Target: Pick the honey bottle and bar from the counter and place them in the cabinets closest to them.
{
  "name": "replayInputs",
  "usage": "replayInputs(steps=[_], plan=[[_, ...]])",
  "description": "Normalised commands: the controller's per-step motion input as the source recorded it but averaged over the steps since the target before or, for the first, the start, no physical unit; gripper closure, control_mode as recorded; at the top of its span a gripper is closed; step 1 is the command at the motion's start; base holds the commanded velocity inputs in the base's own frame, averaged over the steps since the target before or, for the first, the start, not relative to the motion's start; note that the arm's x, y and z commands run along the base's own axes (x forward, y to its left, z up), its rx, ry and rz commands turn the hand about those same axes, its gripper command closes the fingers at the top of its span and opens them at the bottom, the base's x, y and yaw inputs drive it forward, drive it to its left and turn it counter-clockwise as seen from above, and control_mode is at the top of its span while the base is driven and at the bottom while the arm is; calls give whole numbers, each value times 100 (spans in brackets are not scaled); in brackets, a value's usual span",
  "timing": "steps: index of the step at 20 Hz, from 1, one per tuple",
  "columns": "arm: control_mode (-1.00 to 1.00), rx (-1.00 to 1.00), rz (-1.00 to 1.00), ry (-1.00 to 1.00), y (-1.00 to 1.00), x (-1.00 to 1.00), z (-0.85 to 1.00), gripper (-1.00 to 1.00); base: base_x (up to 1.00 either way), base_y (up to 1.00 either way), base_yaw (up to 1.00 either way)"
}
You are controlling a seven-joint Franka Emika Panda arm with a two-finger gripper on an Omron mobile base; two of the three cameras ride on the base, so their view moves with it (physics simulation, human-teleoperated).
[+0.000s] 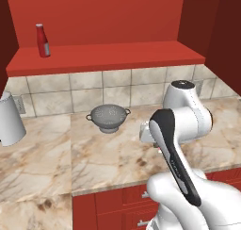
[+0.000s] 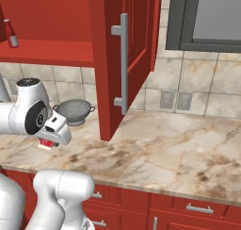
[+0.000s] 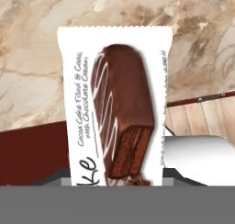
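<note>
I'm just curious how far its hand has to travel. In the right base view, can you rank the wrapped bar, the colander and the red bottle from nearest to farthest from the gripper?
1. The bar: held in the gripper, just above the counter.
2. The colander: on the counter behind the gripper, near the tiled wall.
3. The red bottle: high up on the cabinet shelf, upper left.

I see a beige tile backsplash (image 2: pixel 188 78), twin wall outlets (image 2: pixel 175 100) — dark-framed window (image 2: pixel 207 19) above, red drawers (image 2: pixel 188 210) below.
</note>
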Motion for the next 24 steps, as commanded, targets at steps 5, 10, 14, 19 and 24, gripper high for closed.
replayInputs(steps=[5,10,14,19,24], plan=[[-100,0,0,-12,3,-27,80,100,0,0,0],[-100,0,0,-13,3,-22,83,100,0,0,0],[-100,0,0,-12,2,-7,77,100,0,0,0],[-100,0,0,-16,0,0,63,100,0,0,0],[-100,0,0,-16,0,8,51,100,0,0,0]])
